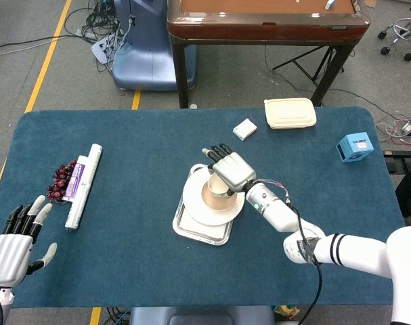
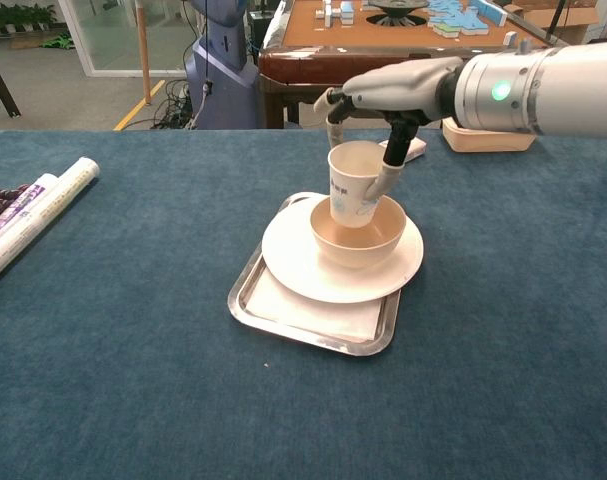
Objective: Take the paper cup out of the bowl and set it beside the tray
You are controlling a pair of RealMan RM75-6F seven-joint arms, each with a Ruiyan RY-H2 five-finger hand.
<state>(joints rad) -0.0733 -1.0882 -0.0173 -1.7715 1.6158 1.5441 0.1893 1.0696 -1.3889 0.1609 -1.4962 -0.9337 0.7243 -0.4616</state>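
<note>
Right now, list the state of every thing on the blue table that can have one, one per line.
White paper cup: upright, lifted, base still inside the bowl's mouth.
Right hand: grips the cup at its rim.
Left hand: holds nothing, fingers apart.
Beige bowl: upright on the plate.
White plate: resting on the tray.
Steel tray: flat on the table.
Cream lidded box: closed.

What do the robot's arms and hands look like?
The right robot hand has a silver-grey back and black fingers with pale tips. Its arm is glossy white, with black bands near the elbow, a thin black cable, and a green light at the wrist. The left robot hand looks the same.
</note>
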